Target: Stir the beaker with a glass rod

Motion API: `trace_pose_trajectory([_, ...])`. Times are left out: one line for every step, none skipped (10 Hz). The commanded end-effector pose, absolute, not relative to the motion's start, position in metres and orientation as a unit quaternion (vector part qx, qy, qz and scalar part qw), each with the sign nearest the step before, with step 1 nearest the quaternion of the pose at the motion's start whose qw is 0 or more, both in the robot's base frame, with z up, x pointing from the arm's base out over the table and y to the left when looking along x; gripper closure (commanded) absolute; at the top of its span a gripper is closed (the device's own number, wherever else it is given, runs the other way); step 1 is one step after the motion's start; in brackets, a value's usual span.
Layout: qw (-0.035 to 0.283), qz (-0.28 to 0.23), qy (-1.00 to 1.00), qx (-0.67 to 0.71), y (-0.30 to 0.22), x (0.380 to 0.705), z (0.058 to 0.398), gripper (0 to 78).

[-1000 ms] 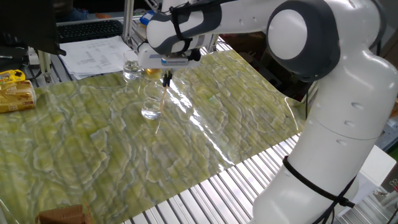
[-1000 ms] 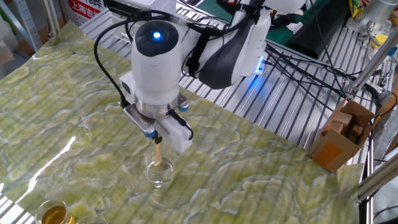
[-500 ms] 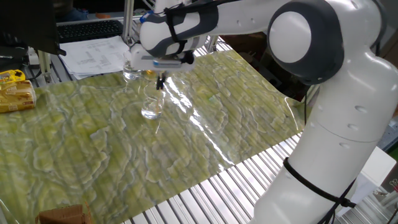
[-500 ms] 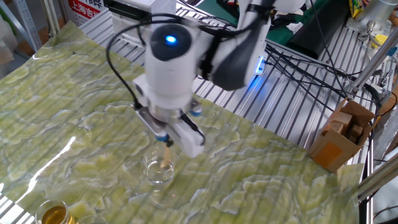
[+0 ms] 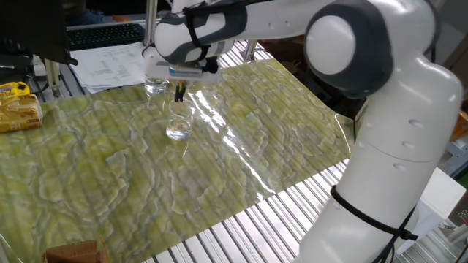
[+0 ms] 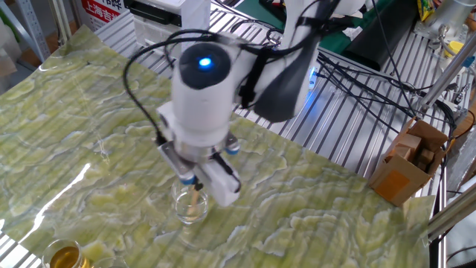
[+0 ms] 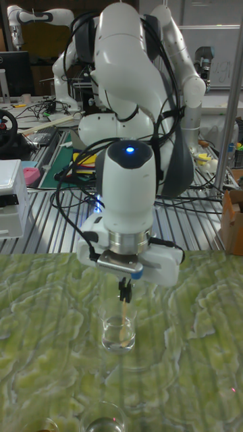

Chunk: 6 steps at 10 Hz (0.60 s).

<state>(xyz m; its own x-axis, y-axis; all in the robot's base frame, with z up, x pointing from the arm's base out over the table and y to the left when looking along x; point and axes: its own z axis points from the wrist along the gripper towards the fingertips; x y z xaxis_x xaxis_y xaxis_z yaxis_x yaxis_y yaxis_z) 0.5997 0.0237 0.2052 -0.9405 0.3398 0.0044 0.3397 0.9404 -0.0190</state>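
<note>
Hovering: my gripper [image 7: 124, 291] hung directly above the beaker [image 7: 118, 329], fingers pointing down, in all three views.
Jaws: they were closed on the top end of the glass rod [image 7: 123, 316]; the fingers [image 5: 180, 90] showed as one dark pair pressed together with the rod between them.
Rod: it ran nearly straight down from my fingertips into the mouth of the beaker, showing pale and yellowish; in the other fixed view it leaned slightly [image 6: 193, 202] inside the glass.
Rod tip: it was inside the beaker, low down, but I could not tell whether it touched the bottom.
Beaker: it stood upright on the green marbled mat [image 5: 110, 175], small and clear [image 5: 178, 126], its contents too faint to judge.
Beaker from the other side: it sat just under my wrist flange [image 6: 190, 205], partly hidden by my hand.
Neighbour: a second clear glass vessel [image 5: 154, 82] stood near the far edge of the mat, apart from the beaker.
Amber glass: a vessel with yellow-amber contents [image 6: 64, 257] stood at the mat's near corner in the other fixed view, well apart from the beaker.
Surroundings: a cardboard box [image 6: 406, 164] sat on the ribbed metal table [image 6: 349, 141] off the mat.
Motion blur: my arm looked smeared in the other fixed view.
</note>
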Motion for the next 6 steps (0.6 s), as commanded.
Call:
trace_pose_trajectory([-0.002,0.014,-0.990,-0.138,-0.008,0.612,0.204,76.3])
trace_pose_trajectory([0.001,0.015,-0.990,-0.137,-0.011,0.606,0.207,76.3])
trace_pose_trajectory([0.002,0.015,-0.990,-0.138,-0.011,0.602,0.209,76.3])
trace_pose_trajectory([0.008,0.013,-0.990,-0.140,-0.012,0.590,0.213,76.3])
trace_pose_trajectory([0.008,0.011,-0.989,-0.144,-0.011,0.584,0.213,76.3])
trace_pose_trajectory([0.009,0.011,-0.989,-0.150,-0.005,0.578,0.213,76.3])
